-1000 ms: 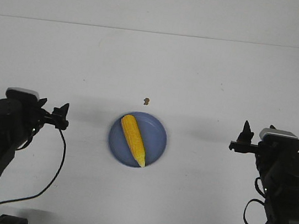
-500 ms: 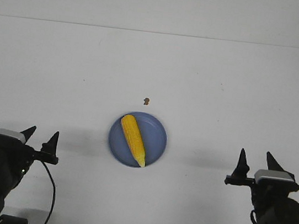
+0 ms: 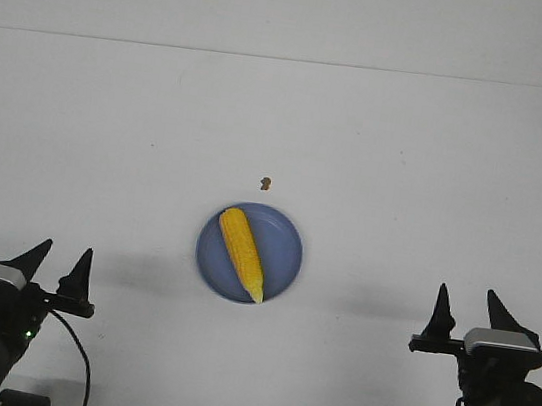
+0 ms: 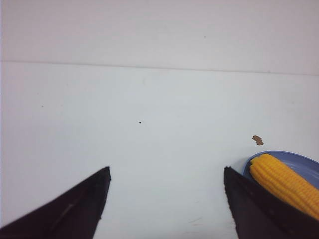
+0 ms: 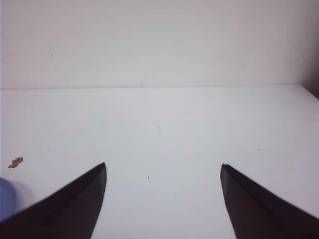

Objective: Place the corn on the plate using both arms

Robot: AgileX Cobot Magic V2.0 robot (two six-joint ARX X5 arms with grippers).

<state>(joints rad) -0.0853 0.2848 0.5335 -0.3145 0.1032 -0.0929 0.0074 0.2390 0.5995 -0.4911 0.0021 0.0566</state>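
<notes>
The yellow corn [image 3: 242, 253] lies diagonally on the round blue plate [image 3: 285, 245] at the table's middle front, its point toward the near edge. The corn [image 4: 286, 184] and plate rim [image 4: 299, 158] also show in the left wrist view, beside one finger. A sliver of the plate [image 5: 6, 196] shows in the right wrist view. My left gripper [image 3: 64, 256] is open and empty, well above the table at the front left, well apart from the plate. My right gripper [image 3: 466, 299] is open and empty, well above the table at the front right.
A tiny brown speck [image 3: 266, 182] lies on the white table just beyond the plate; it also shows in the left wrist view [image 4: 257, 140] and right wrist view [image 5: 15, 162]. The table's far edge meets a white wall.
Both arms have drawn back and down toward the near table edge, away from the plate, fingers now pointing forward. The corn and plate have not moved.
</notes>
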